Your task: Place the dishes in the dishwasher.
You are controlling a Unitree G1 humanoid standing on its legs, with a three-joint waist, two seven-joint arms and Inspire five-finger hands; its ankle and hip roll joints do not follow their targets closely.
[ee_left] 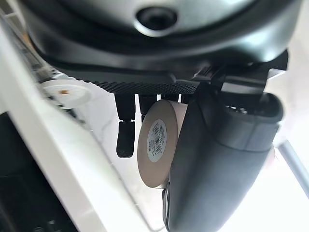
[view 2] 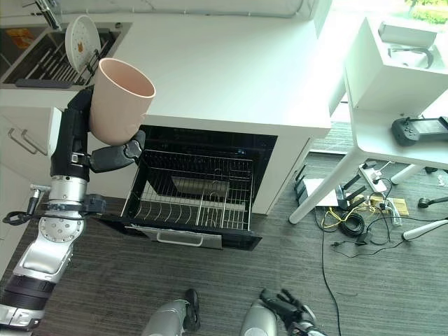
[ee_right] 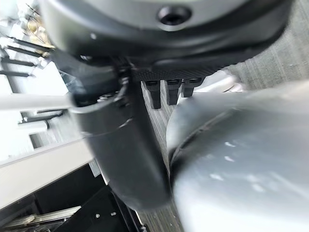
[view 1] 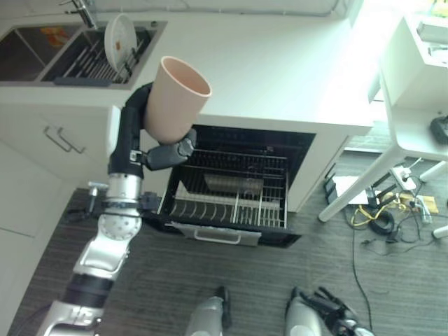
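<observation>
Left robot hand (view 1: pixel 164 155), left of centre in frame, has fingers and thumb curled round a pink cup (view 1: pixel 173 98), held tilted above the open dishwasher (view 1: pixel 234 185). Wire rack (view 1: pixel 231 203) pulled out, centre frame. White plate (view 1: pixel 120 42) stands in sink rack, upper left. Right robot hand (view 1: pixel 329 308) at bottom edge, fingers relaxed, holding nothing.

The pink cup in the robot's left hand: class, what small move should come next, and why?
Probably move the pink cup right, keeping it raised, to pass it to the right hand. The left hand grips it above the counter edge, up and left of the open dishwasher, whose rack has free space.
</observation>
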